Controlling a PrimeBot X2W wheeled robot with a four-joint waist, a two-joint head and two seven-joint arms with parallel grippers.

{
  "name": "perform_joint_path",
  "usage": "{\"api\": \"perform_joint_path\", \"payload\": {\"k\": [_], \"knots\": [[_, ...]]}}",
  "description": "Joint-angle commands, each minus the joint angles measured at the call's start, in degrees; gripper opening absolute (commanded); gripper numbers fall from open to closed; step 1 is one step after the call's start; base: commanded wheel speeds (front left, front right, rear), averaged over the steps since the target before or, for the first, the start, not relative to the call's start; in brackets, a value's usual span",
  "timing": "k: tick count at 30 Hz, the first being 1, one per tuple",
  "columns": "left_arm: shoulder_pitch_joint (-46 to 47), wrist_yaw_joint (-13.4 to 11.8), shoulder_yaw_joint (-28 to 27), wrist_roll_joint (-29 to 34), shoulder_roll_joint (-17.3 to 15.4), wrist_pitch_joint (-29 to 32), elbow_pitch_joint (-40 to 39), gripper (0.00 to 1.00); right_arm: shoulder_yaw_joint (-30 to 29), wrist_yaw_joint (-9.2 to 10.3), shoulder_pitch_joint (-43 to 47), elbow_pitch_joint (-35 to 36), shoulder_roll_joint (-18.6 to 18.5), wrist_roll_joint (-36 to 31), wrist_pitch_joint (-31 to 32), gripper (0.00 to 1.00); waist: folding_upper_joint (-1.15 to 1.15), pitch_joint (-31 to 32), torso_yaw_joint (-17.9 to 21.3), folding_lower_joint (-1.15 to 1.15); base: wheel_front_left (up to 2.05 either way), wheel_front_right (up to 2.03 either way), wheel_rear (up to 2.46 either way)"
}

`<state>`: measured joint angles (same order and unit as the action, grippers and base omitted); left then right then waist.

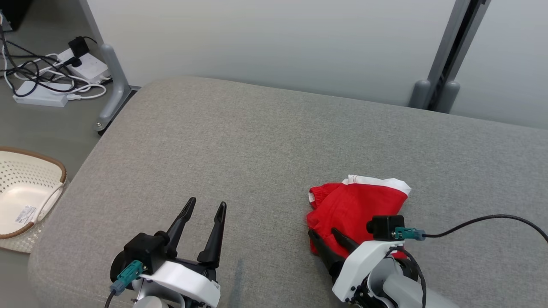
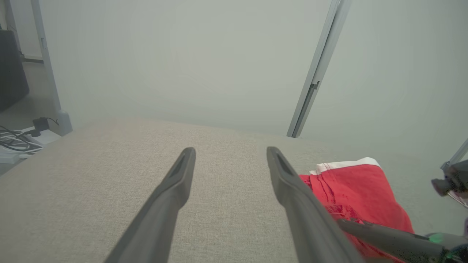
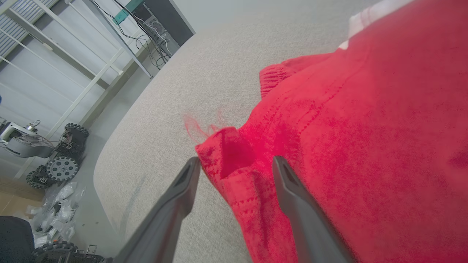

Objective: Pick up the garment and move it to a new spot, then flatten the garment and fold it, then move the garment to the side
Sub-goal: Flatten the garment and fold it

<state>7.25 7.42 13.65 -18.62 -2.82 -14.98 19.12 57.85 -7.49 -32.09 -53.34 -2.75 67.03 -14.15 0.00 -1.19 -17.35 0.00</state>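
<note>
A grey fabric-covered surface [image 1: 257, 141] fills the head view, with pale wall panels behind it. On the floor at the left are a power strip with tangled cables [image 1: 55, 72] and a white perforated basket [image 1: 25, 192]. The red garment [image 1: 355, 205], white band at its far edge, lies as a compact bundle on the right part of the surface. The right claw [image 1: 322, 232] is at its near left corner, and the left claw [image 1: 207, 202] hovers well apart from it, fingers spread.

In the left wrist view, we see the left claw [image 2: 230, 151] wide apart over bare fabric, with the garment [image 2: 351, 190] off to its right.

In the right wrist view, the right claw [image 3: 236, 161] stands apart with a corner of the garment [image 3: 365, 128] between its fingers, not pinched. Wheeled bases [image 3: 58, 164] stand on the floor beyond.

We judge the fold is done and the step is moving the garment aside. If it must go further, the next move calls for closing on that corner without loosening the folds.
</note>
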Motion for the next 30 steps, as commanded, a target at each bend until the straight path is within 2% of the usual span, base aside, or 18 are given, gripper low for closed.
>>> {"api": "perform_joint_path", "payload": {"k": [1, 8, 12, 18, 20, 23, 30], "knots": [[0.6, -0.1, -0.4, 0.4, -0.2, -0.2, -0.3, 1.0, 0.0, 0.0, -0.7, 0.7, -0.4, -0.4, -0.5, 1.0, 0.0, 0.4, 1.0, 0.0, 0.0, 0.0, 0.0], [0.7, -0.1, -0.9, 0.7, -0.2, -0.2, -1.1, 1.0, -2.5, 0.0, -1.5, 5.7, -3.8, -0.8, -1.1, 1.0, 0.0, 1.2, 4.4, 0.0, 0.0, 0.0, 0.0], [0.5, -0.2, -1.1, 0.3, -0.2, -0.2, -1.9, 1.0, -8.4, 0.0, -1.0, 8.9, -7.0, -4.6, -1.1, 1.0, 0.0, 1.5, 6.3, 0.0, 0.0, 0.0, 0.0], [-0.3, -0.4, -1.2, -0.2, -0.2, -0.2, -3.1, 1.0, -21.6, 0.0, 3.8, 14.0, -10.3, -14.5, -1.1, 1.0, 0.0, 1.7, 8.4, 0.0, 0.0, 0.0, 0.0], [-0.3, -0.4, -1.1, -0.3, -0.2, -0.2, -3.2, 1.0, -23.8, 0.0, 5.1, 14.5, -10.4, -16.3, -1.1, 1.0, 0.0, 1.7, 8.5, 0.0, 0.0, 0.0, 0.0], [-0.5, -0.3, -0.8, -0.4, -0.2, -0.2, -3.5, 1.0, -31.1, 0.0, 9.7, 16.1, -9.1, -21.3, -1.1, 1.0, 0.0, 1.5, 8.9, 0.0, 0.0, 0.0, 0.0], [-0.7, -0.2, -0.4, -0.3, -0.2, -0.2, -3.1, 1.0, -35.1, 0.0, 12.9, 17.1, -7.4, -24.3, -1.1, 1.0, 0.0, 1.0, 8.5, 0.0, 0.0, 0.0, 0.0]]}}
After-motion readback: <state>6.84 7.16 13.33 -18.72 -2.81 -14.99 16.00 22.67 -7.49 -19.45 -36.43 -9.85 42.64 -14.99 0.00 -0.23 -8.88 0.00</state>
